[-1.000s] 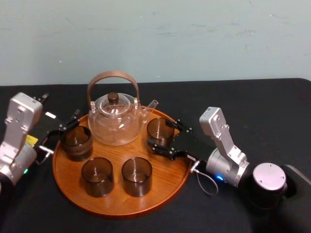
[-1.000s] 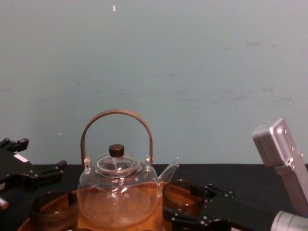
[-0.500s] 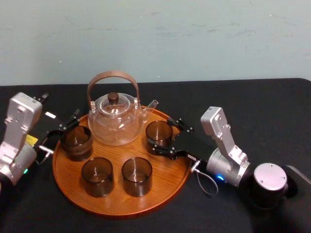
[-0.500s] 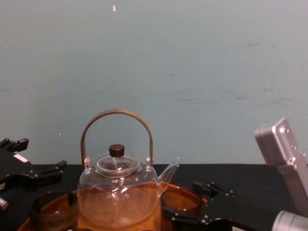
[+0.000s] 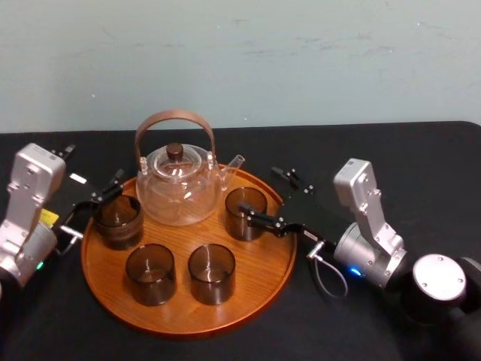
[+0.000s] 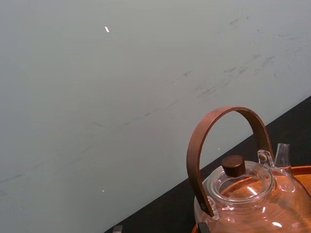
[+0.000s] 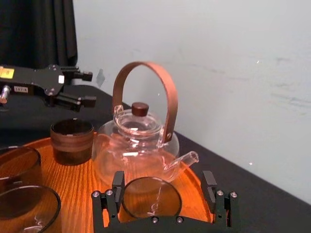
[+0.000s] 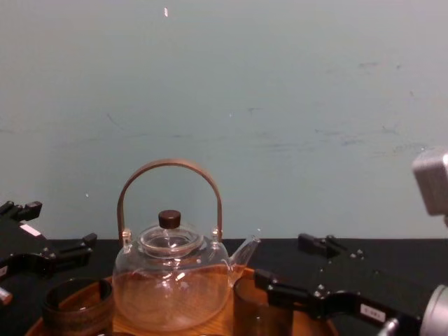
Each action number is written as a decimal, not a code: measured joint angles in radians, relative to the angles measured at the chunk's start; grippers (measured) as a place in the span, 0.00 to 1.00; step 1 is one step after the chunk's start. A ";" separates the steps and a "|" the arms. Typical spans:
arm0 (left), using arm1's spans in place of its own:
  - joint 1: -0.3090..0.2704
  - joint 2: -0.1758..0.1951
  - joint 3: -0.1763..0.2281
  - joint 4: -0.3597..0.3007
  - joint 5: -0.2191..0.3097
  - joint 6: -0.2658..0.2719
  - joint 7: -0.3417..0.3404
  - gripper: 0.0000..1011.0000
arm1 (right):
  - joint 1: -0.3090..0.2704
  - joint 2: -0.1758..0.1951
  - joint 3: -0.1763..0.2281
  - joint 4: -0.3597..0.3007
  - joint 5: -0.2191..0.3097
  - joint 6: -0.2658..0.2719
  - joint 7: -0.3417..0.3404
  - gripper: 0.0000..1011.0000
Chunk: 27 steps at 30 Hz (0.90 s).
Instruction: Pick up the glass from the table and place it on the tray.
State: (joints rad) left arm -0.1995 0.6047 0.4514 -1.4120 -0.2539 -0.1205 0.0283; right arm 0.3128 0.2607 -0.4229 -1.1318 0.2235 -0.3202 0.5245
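The glass (image 5: 246, 213), a short smoky brown tumbler, stands upright on the round wooden tray (image 5: 188, 328) just right of the teapot. My right gripper (image 5: 260, 194) is open and sits at the glass's right side, a little above its rim. One finger still overlaps the rim in the head view. In the right wrist view the glass (image 7: 150, 196) shows between the spread fingers of the right gripper (image 7: 163, 184). The chest view has the right gripper (image 8: 285, 261) above the glass (image 8: 260, 309). My left gripper (image 5: 94, 203) rests open at the tray's left edge.
A clear glass teapot (image 5: 179, 184) with an arched brown handle fills the back of the tray. Three more brown tumblers stand on it: one at the left (image 5: 118, 220) by the left gripper and two at the front (image 5: 151, 273) (image 5: 211, 272). Black cloth covers the table (image 5: 421, 158).
The right gripper set the glass down on the tray, let go of it, then rose and drew back to the right. The left arm has not moved.
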 joint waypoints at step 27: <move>0.000 0.000 0.000 0.000 0.000 0.000 0.000 0.99 | -0.206 0.062 0.164 -0.213 -0.047 0.009 -0.183 0.99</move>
State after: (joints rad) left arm -0.1996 0.6047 0.4513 -1.4120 -0.2539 -0.1205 0.0283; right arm 0.1063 0.3229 -0.2594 -1.3451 0.1760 -0.3113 0.3419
